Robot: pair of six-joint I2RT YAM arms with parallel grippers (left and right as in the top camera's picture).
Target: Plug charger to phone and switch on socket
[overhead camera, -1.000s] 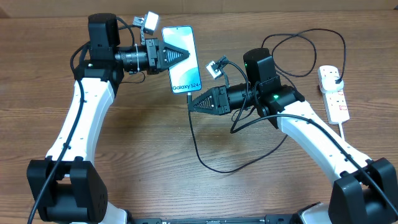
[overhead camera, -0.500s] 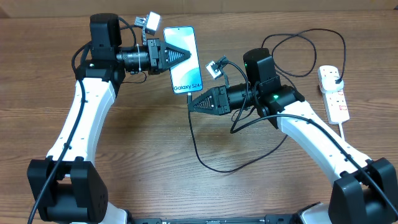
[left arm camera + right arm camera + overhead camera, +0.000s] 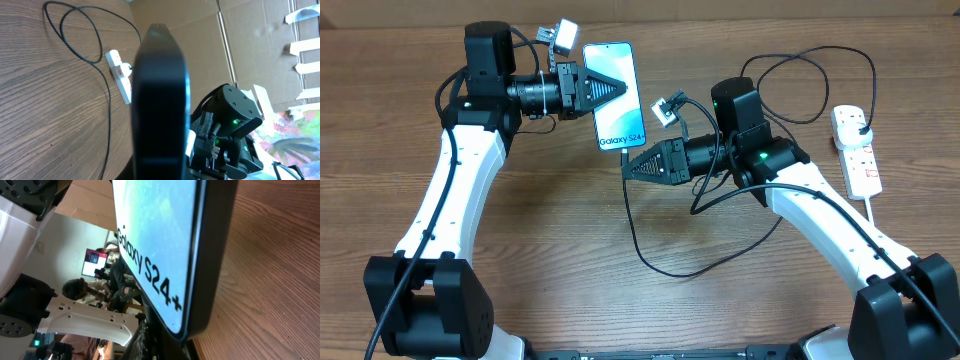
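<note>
In the overhead view my left gripper (image 3: 618, 88) is shut on the phone (image 3: 616, 112) and holds it above the table, with the "Galaxy S24+" text at the near end. My right gripper (image 3: 628, 168) is shut on the charger's plug tip at the phone's near end. The charger's black cable (image 3: 665, 268) loops over the table to its plug head (image 3: 860, 122) in the white socket (image 3: 857, 160). The right wrist view shows the phone's screen (image 3: 160, 245) very close. The left wrist view shows its dark side edge, the socket (image 3: 119, 75) and the cable (image 3: 108, 115).
The socket's thick white cord (image 3: 880, 220) runs along the right side towards the front. The charger cable makes a second loop (image 3: 820, 85) at the back right. Cardboard panels (image 3: 210, 45) stand beyond the table's far edge.
My left gripper and the phone have shifted slightly to the right. The right arm and the cable have not visibly moved.
</note>
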